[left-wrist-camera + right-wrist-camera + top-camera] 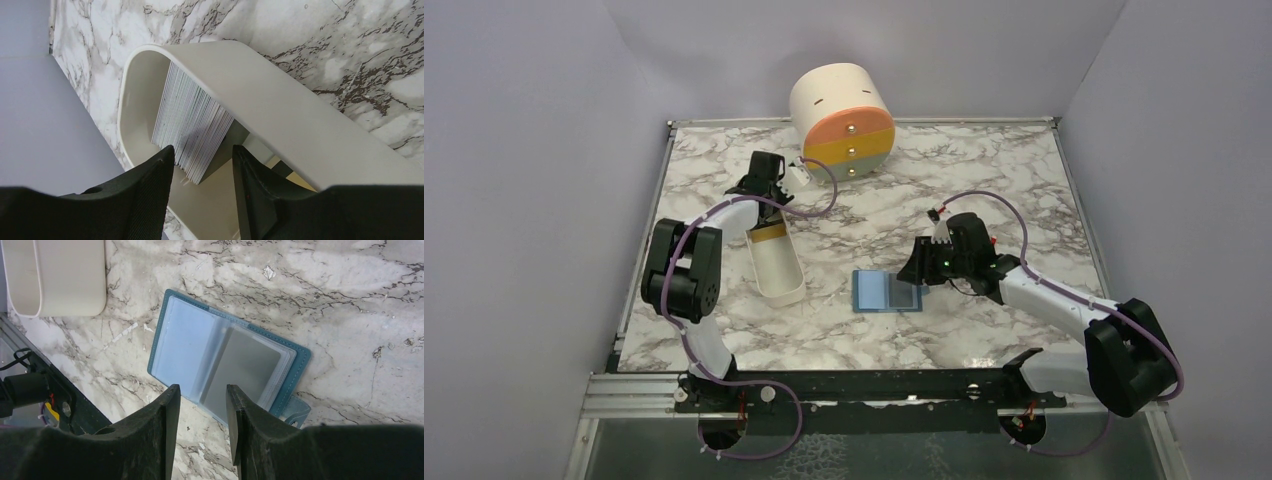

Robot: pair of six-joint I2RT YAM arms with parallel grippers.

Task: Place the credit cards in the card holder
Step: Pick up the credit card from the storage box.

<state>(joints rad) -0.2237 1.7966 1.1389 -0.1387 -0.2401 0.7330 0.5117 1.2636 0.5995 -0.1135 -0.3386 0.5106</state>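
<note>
Cards (192,125) stand packed in the white tray (300,130), drawer cylinder (839,105) behind.

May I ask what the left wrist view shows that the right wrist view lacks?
Only left wrist: credit cards stacked on edge in the white tray, the left gripper open over them. Only right wrist: the card holder lying open, a grey card in one sleeve, under the open right gripper. Both: the white tray and marble table.

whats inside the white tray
A stack of credit cards stands on edge at one end of the white tray. The inner cards' faces and the floor beneath are covered.
</note>
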